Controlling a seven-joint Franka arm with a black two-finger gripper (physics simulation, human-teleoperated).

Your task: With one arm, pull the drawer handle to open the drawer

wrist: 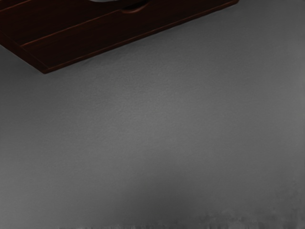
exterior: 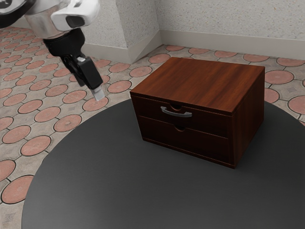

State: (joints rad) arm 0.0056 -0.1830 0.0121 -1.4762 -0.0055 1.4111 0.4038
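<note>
Reaches in from exterior view's upper left with white arm point(exterior: 57, 19), wrist bent downward. Points black gripper point(exterior: 98, 93) slantwise down and toward exterior view's right. Hangs in air, touching nothing.

I see the cabinet point(exterior: 200, 83) standing on the table point(exterior: 119, 186), toward its 1 o'clock side in the exterior view. The handle point(exterior: 176, 113) sits on the upper drawer point(exterior: 212, 120), above the lower drawer point(exterior: 195, 140). My gripper point(exterior: 98, 94) hangs at 10 o'clock from the handle, well apart.
</note>
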